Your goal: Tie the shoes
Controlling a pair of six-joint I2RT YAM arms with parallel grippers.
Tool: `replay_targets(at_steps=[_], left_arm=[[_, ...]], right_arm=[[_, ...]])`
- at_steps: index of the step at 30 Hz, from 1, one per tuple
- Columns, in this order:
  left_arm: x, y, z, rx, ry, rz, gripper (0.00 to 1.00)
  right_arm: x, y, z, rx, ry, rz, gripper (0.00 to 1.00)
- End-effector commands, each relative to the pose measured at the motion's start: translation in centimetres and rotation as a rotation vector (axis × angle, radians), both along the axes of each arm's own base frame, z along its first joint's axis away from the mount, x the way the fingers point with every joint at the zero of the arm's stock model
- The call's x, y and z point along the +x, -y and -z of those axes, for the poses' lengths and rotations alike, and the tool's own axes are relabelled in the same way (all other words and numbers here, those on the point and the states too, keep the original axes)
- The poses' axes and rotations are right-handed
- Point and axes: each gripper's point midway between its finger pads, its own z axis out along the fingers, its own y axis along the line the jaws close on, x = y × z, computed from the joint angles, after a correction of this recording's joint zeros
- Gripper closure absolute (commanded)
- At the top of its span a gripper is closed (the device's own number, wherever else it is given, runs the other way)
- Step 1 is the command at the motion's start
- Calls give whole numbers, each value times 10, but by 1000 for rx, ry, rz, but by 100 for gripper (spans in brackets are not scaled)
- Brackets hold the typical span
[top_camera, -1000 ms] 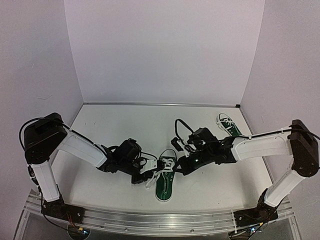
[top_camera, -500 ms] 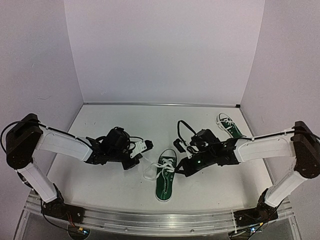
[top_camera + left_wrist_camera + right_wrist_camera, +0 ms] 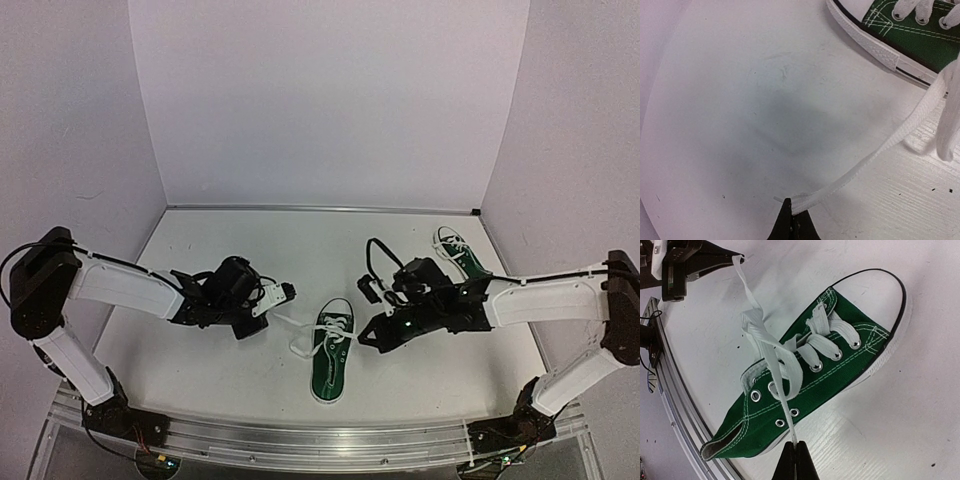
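Note:
A dark green sneaker [image 3: 329, 357] with white laces lies near the front middle, toe toward the back. My left gripper [image 3: 284, 293] is left of it, shut on the end of one white lace [image 3: 880, 149], which runs taut to the shoe [image 3: 912, 37]. My right gripper [image 3: 366, 337] is just right of the shoe, shut on the other lace end [image 3: 790, 426]. In the right wrist view the two laces cross over the shoe's [image 3: 825, 377] eyelets. The second green sneaker [image 3: 456, 248] lies at the back right.
White walls enclose the table [image 3: 250, 250] at the back and both sides. An aluminium rail [image 3: 300, 440] runs along the front edge. The left gripper's body shows in the right wrist view [image 3: 687, 260].
My left gripper has drawn away from the shoe to the left, pulling its lace out straight. My right gripper has shifted slightly right with its lace.

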Motion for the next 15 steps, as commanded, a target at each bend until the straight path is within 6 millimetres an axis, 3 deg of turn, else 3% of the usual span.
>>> replay_targets(at_steps=[1,7,15], left_arm=[[26,-11,-48,-73,102,-127,100],[32,-27,-69,-142,68,-290,100],[14,-31,-66,-252,-82,-410,100]], right_arm=[[0,23,-24,2,44,99,100],[-13,60,-32,31,5,251,100],[-39,130,-24,55,-81,539,100]])
